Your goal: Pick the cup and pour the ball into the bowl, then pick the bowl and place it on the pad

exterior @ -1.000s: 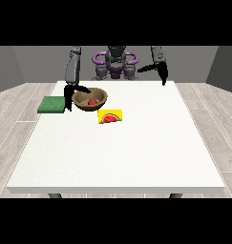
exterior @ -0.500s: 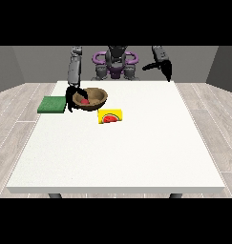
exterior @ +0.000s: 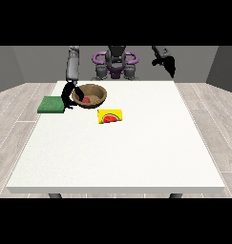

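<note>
A brown wooden bowl (exterior: 91, 94) stands at the table's far left, with a red object (exterior: 86, 100) lying inside it. The hand at the view's left (exterior: 68, 98) is at the bowl's left rim, its thumb reaching over the rim and its fingers curled against the outer wall. Just left of that hand, a green pad (exterior: 51, 105) lies flat on the table. The hand at the view's right (exterior: 168, 65) hangs raised above the table's far right edge, with relaxed fingers holding nothing. No cup is visible.
A yellow card with a watermelon picture (exterior: 110, 116) lies just in front of the bowl. The white table (exterior: 122, 157) stretches towards the camera. The robot's torso (exterior: 115, 64) stands behind the far edge.
The hand at the view's left has risen slightly and closed in on the bowl's left rim. The hand at the view's right has risen and drawn outward. The bowl has hardly moved.
</note>
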Tool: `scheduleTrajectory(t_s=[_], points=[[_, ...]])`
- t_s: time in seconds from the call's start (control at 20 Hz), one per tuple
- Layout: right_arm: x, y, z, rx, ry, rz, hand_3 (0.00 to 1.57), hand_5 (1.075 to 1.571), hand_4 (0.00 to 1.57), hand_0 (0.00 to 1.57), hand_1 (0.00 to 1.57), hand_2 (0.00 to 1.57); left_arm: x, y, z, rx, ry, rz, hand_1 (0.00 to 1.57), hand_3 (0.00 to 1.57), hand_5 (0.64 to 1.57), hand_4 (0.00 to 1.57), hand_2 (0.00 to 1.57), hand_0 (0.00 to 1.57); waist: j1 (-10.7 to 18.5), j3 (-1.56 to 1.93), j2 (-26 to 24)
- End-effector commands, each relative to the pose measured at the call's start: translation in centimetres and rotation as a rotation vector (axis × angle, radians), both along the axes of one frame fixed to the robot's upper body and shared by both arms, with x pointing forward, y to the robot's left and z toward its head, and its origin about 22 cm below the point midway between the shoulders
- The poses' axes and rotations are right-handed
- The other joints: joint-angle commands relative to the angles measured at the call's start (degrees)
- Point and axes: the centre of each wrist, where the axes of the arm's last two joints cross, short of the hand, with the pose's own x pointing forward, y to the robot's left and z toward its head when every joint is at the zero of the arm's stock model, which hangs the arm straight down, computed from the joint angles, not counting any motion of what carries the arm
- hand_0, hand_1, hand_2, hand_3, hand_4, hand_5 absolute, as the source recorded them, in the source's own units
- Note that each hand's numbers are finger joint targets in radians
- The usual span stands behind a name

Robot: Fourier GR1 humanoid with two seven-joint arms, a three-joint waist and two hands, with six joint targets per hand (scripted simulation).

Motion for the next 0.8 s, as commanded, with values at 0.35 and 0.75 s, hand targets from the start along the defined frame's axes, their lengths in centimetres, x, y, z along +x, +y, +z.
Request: scheduleTrajectory(t_s=[0.35,0.75], points=[[4.5,-0.4,7.4,0.026,0.268,0.073,0.74,1.567,0.81,1.57,1.57,1.57,-3.1,5.6,-6.8,0.002,0.236,0.228,0.00,0.00,1.407,1.00,0.00,0.00,-12.7,1.12,-12.8],[4.4,-6.6,11.8,0.032,0.133,0.029,0.47,1.570,0.83,1.57,1.57,1.57,-1.7,6.9,-4.3,-0.047,0.069,0.167,0.00,0.00,1.435,1.05,0.00,0.00,-9.9,1.16,-2.7]])
